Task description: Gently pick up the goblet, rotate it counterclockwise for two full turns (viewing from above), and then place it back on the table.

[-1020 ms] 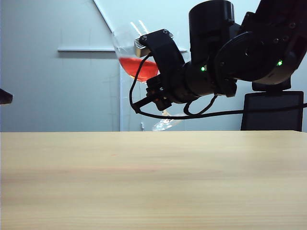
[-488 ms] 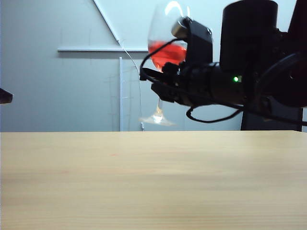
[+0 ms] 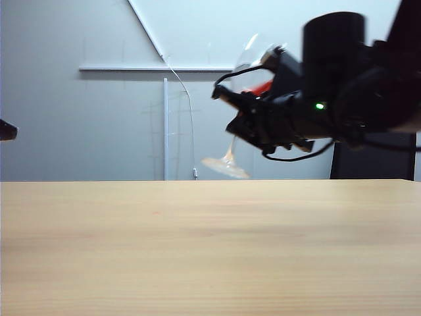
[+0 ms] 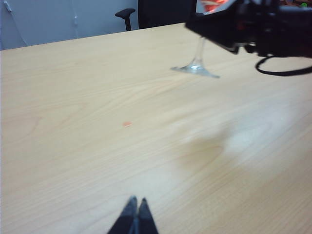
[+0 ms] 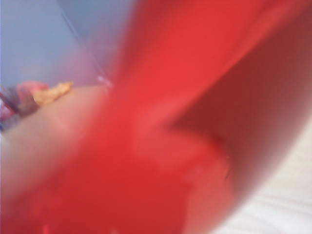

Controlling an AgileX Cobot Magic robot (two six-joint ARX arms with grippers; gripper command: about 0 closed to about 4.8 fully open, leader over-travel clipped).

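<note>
Above the table (image 3: 197,250), one goblet (image 3: 227,164) hangs tilted, clamped by its stem in the right gripper (image 3: 263,92), red liquid mostly hidden. Left gripper (image 4: 135,214), fingers together, sits low, cut off.

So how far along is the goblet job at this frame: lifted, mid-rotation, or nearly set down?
Done: the goblet is off the table, clamped in the right gripper.
In hand: it hangs tilted above the tabletop, red liquid filling the right wrist view, which suggests rotation; the turn count cannot be read.
Left: finishing the turns and setting it down. The left gripper sits shut, away from it.
</note>
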